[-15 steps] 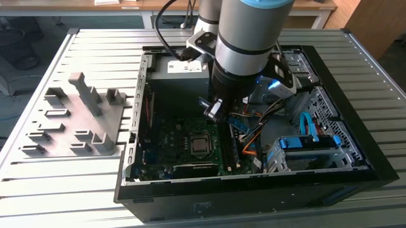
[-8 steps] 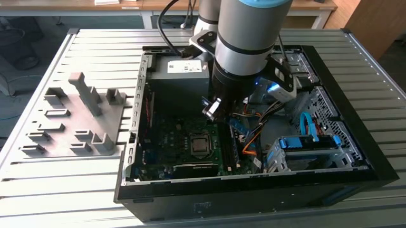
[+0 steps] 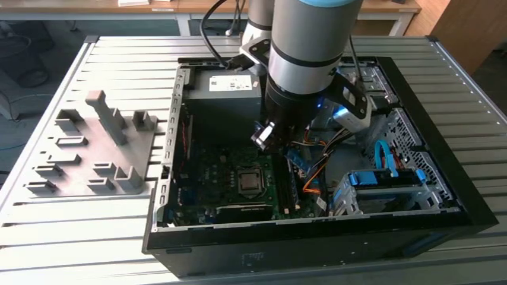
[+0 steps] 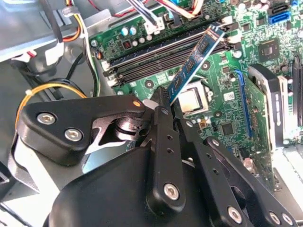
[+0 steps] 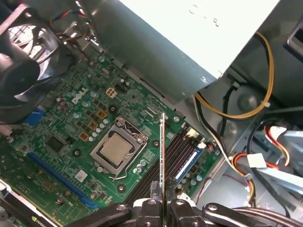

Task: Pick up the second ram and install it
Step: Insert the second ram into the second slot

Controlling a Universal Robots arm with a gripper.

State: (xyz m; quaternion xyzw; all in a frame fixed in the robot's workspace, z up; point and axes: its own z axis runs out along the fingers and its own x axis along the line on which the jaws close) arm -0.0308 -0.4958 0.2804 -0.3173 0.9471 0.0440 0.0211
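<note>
My gripper (image 4: 166,97) is shut on the second ram (image 4: 196,61), a thin blue stick with dark chips along it. The first wrist view shows the stick edge-on (image 5: 163,151), standing up from between the fingertips (image 5: 154,188). It hangs above the green motherboard (image 5: 66,142), over the long black memory slots (image 4: 161,56) and just beside the silver processor (image 5: 115,149). It is not touching a slot. A blue-faced strip (image 5: 189,161) sits in the slot row farthest from the processor. In the exterior view the gripper (image 3: 265,133) is inside the open computer case (image 3: 317,234).
The grey power supply (image 3: 225,89) stands close behind the arm, and bundled cables (image 3: 317,172) run beside the slots. A drive cage with blue clips (image 3: 384,181) is at the exterior view's right. A grey parts fixture (image 3: 95,148) lies on the table outside the case. A fan (image 5: 23,61) borders the board.
</note>
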